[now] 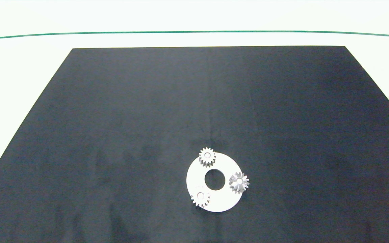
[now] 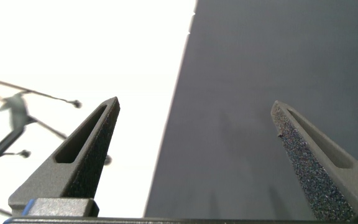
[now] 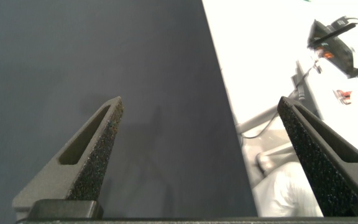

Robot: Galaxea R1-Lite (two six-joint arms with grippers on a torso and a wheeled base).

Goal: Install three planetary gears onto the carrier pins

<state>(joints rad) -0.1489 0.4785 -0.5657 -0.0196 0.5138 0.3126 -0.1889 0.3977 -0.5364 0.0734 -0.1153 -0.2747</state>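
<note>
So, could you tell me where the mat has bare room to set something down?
The black mat is bare on its far half and on both sides. The only crowded spot is the near centre, where the white disc carries three gears.

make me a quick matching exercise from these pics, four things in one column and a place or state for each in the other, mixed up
Things:
1. planetary gears
2. white disc
3. left gripper
4. black mat

Places or states:
A. lies flat on the mat, large round centre hole
B. open, holding nothing, above the mat's edge
C. all three sit around the disc
D. covers the white table

Pairs: 1-C, 2-A, 3-B, 4-D
</note>
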